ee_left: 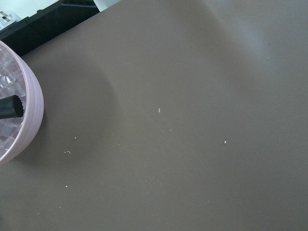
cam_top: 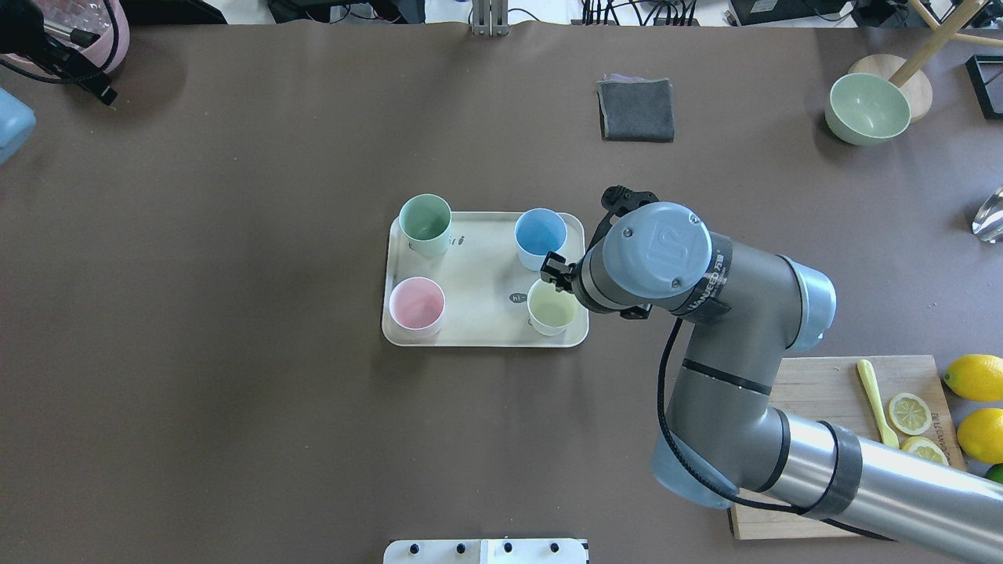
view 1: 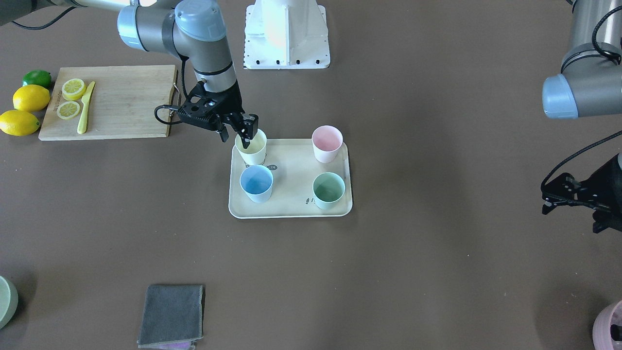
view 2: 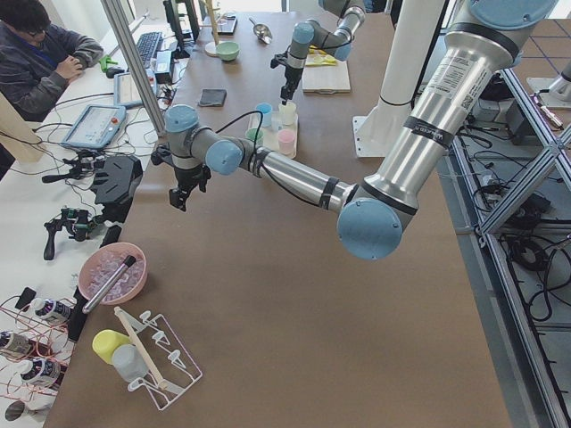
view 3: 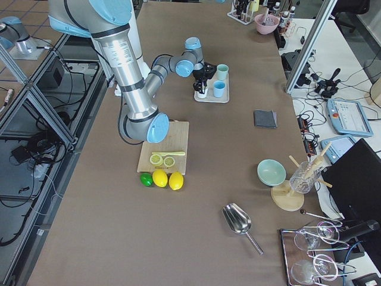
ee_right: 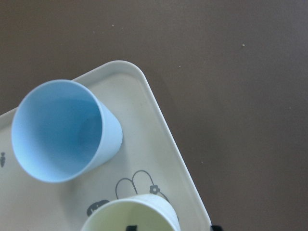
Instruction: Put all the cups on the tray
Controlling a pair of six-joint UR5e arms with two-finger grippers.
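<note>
The yellow cup (view 1: 255, 153) stood upper left on the tray (view 1: 291, 194) in the front view, the right gripper (view 1: 235, 141) spreading its fingers astride the rim, one inside, so a crooked lift might have hooked and tipped it.

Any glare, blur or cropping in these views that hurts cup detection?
Front-facing view: white robot base blown out, tray evenly lit. Overhead view: sharp, shadows soft. Right wrist view: blue cup clear, yellow cup cut off by the bottom edge. Left wrist view: only the edge of the pot, slightly soft.
</note>
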